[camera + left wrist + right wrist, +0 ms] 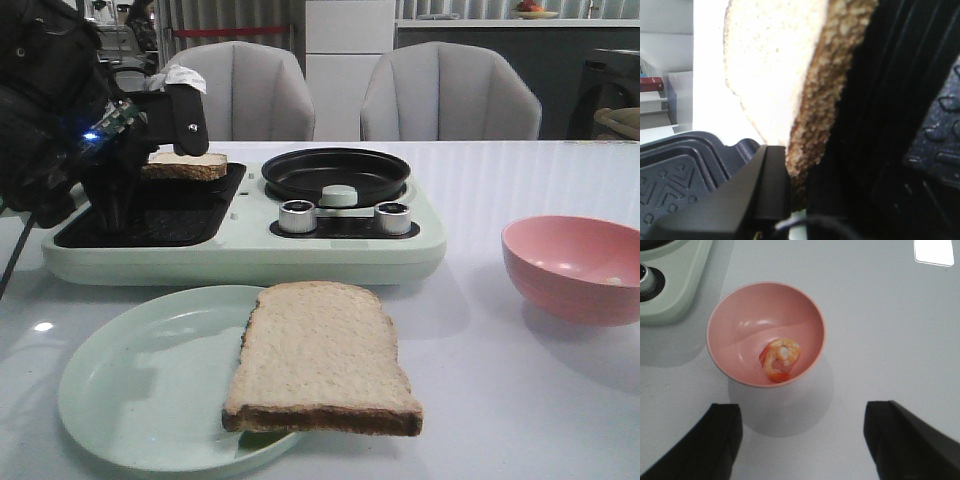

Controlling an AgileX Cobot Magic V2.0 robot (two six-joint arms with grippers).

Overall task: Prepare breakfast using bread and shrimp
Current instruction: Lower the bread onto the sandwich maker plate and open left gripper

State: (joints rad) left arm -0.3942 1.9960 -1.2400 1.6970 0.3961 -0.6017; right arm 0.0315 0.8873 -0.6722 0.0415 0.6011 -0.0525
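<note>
Jaws of left gripper [790, 200] clamped on crust edge of one bread slice [185, 166], held just above black grill plate [160, 215] of pale green cooker [250, 255]. Right gripper [802, 440] jaws spread wide, holding nothing, hovering above desk short of pink bowl [740, 315]. Curled shrimp [780, 359] lying in bowl bottom. Second bread slice [320, 355] resting flat on pale green plate [130, 385], overhanging near rim. Round black pan [335, 172] seated in cooker beside grill.

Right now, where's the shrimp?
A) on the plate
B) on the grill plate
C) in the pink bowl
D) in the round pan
C: the right wrist view shows the shrimp curled in the pink bowl; the front view shows only bread on the plate.
</note>
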